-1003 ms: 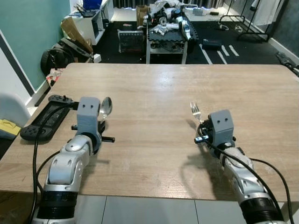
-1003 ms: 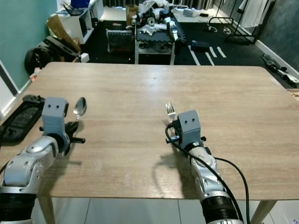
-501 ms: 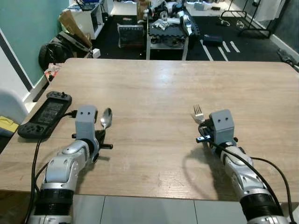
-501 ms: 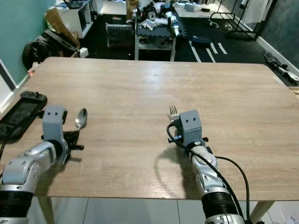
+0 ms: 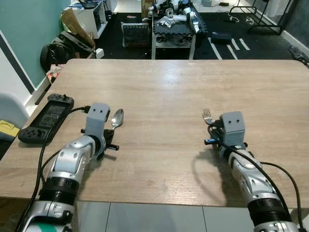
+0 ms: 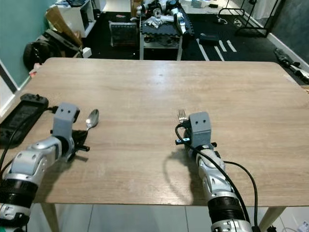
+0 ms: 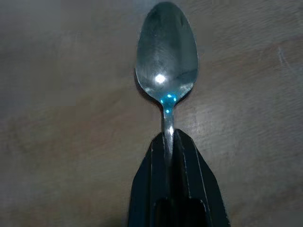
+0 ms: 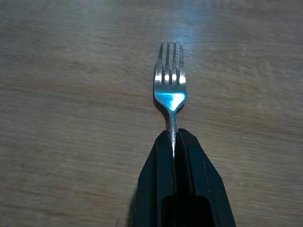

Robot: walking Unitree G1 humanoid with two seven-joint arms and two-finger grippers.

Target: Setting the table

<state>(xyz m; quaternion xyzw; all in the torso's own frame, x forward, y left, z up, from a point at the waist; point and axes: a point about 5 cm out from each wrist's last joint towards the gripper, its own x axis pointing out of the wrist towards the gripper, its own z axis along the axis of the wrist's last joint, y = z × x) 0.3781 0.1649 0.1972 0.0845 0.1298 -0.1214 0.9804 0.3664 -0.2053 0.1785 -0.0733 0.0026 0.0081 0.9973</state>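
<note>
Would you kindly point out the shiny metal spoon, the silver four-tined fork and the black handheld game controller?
Shiny metal spoon (image 7: 166,56): left wrist view, bowl.
Silver four-tined fork (image 8: 171,90): right wrist view, base of tines.
Black handheld game controller (image 5: 47,117): left eye view, screen.

Count on the table (image 5: 183,92): one spoon (image 5: 117,118) at lower left of the frame, one fork (image 5: 208,116) at lower right, one black controller (image 5: 47,117) at the left edge. Two grippers: left gripper (image 7: 169,146), right gripper (image 8: 173,142).

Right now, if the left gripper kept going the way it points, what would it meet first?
Probably the tabletop: the left gripper, holding the spoon, points forward and down at bare table; height above the wood is unclear.
</note>
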